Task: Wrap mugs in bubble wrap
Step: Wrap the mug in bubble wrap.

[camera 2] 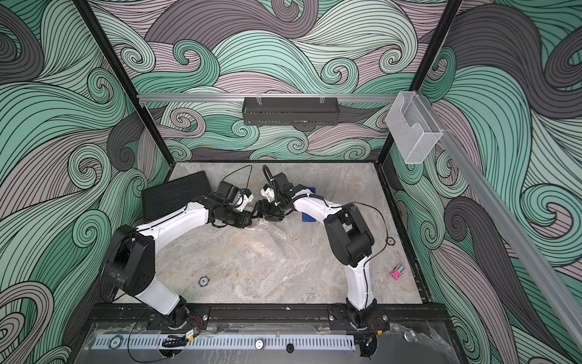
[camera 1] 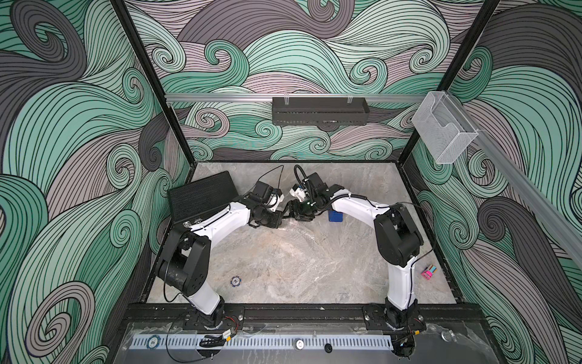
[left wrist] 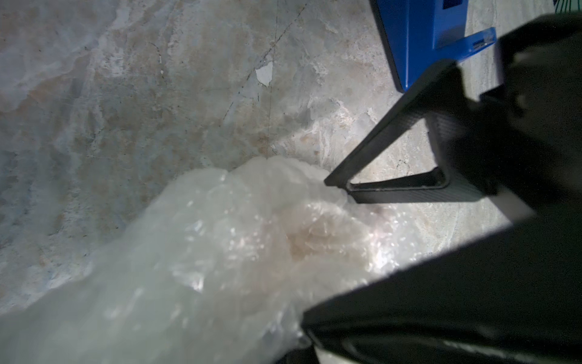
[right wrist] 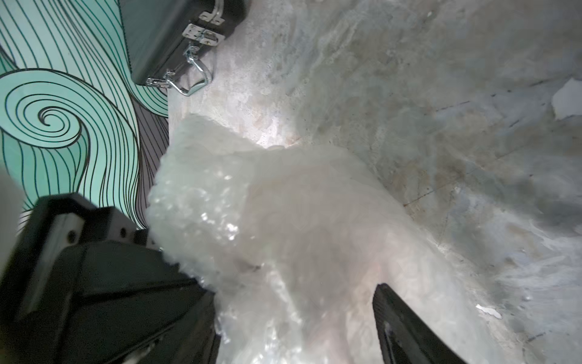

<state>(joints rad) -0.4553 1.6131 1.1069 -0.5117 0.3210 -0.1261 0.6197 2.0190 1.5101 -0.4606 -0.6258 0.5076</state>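
We note walls (camera 1: 78, 141) papered in teal, grey and mauve wave swirls. Black posts (camera 1: 151, 78) mark the corners. A silver rail (camera 1: 220, 96) on the back wall carries a black tray (camera 1: 319, 110); a clear bin (camera 1: 441, 132) hangs on the side wall. The table (camera 1: 283, 268) is grey and marbled.

Grey marbled table (camera 1: 283, 271), black case (camera 1: 201, 197), blue dispenser (camera 1: 335, 216), bubble wrap (left wrist: 220, 252), chip (camera 1: 235, 281)

Whitish bubble wrap (left wrist: 220, 252) seems faintly pink inside.
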